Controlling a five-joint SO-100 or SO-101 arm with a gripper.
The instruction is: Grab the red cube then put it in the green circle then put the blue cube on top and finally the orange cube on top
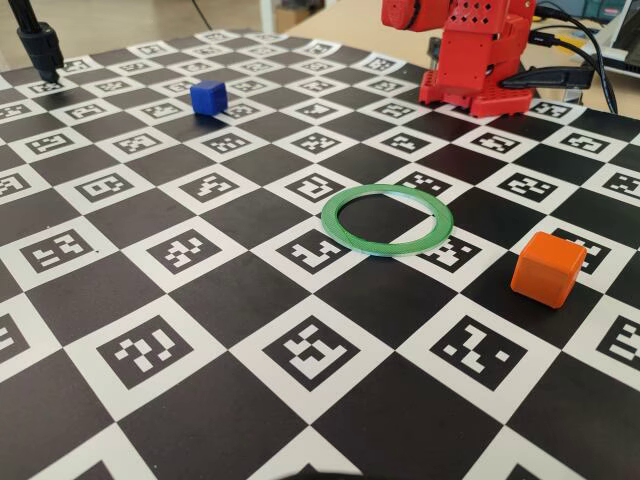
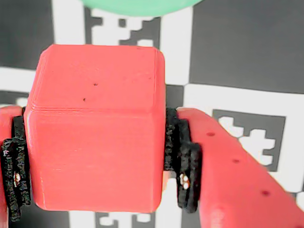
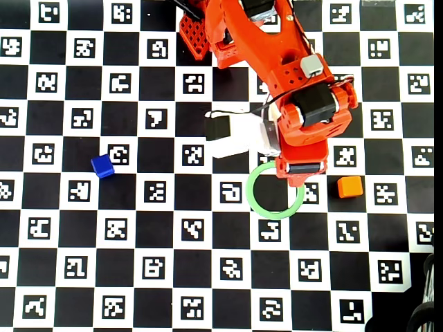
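red cube (image 2: 95, 128) — upright, square-on, clamped between gripper (image 2: 95, 164) pads

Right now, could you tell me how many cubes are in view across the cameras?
3. The red cube is clamped in the gripper, seen in the wrist view only. The blue cube sits far left overhead; the orange cube lies right of the green circle.

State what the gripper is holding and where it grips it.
The gripper holds the red cube, its black pads pressed against the cube's two opposite side faces in the wrist view.
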